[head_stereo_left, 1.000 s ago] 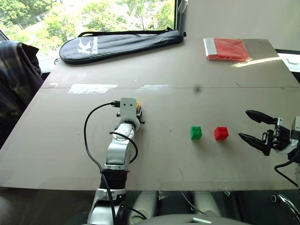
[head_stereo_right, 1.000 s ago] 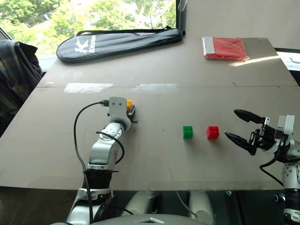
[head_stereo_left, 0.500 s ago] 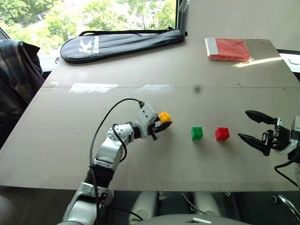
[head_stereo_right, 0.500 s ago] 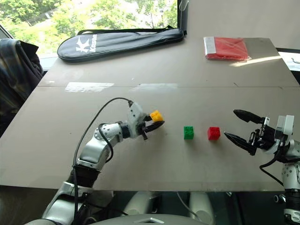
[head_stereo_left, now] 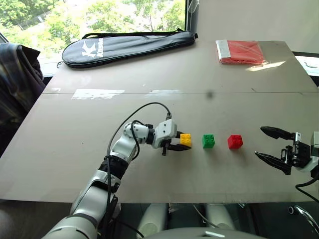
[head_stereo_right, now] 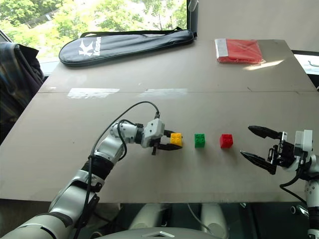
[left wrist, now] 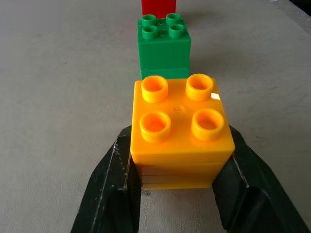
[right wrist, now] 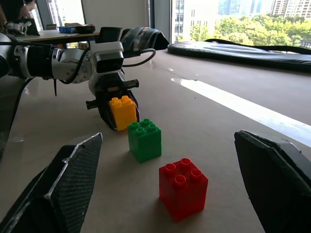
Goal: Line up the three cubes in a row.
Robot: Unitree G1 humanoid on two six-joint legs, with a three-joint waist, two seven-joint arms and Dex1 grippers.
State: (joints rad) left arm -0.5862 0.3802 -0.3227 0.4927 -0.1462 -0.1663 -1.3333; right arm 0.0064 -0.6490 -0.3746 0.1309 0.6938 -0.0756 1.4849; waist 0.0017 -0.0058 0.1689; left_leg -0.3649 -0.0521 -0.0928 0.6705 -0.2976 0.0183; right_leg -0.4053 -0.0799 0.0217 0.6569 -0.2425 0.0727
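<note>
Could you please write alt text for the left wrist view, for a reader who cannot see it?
The left gripper is shut on a yellow cube, studs up, one black finger on each side. Beyond it on the grey table stands a green cube, then a red cube, all in one line.

yellow cube [head_stereo_left: 186, 139], green cube [head_stereo_left: 209, 141], red cube [head_stereo_left: 235, 142], black pincer fingers [left wrist: 109, 194].
</note>
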